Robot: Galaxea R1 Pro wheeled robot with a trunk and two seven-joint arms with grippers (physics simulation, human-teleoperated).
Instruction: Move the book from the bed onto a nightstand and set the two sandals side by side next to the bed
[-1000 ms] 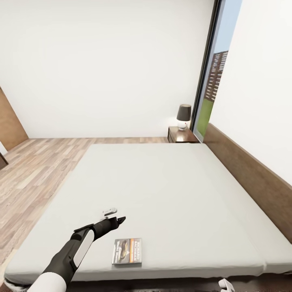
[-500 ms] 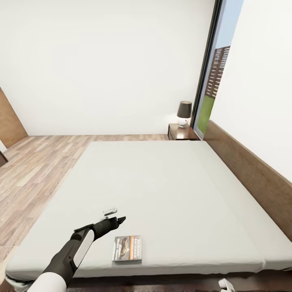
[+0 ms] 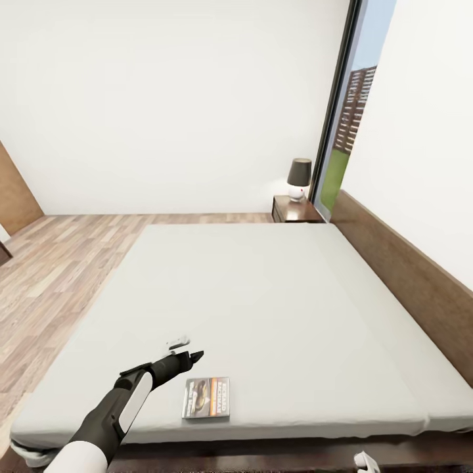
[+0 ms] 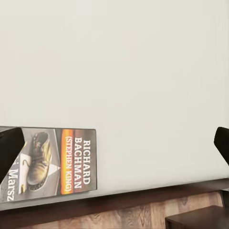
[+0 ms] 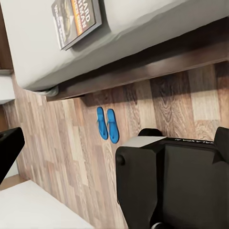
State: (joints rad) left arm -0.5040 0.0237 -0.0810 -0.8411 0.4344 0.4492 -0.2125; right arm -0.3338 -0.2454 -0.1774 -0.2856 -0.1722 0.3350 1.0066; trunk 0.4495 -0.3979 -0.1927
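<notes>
- One bed (image 3: 276, 295), with a pale mattress cover and a brown headboard.
- One book (image 3: 207, 398), a paperback lying flat near the bed's near edge.
- Two blue sandals (image 5: 107, 124), lying side by side on the plank floor.
- One nightstand (image 3: 297, 211) at the far corner.
- One table lamp (image 3: 299, 179) with a dark shade, standing on it.
- One tall window (image 3: 348, 112).

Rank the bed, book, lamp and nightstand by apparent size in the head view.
1. Bed, by far the largest.
2. Book.
3. Nightstand and lamp look about alike; both stand far from the camera, so their true size is unsure.
</notes>
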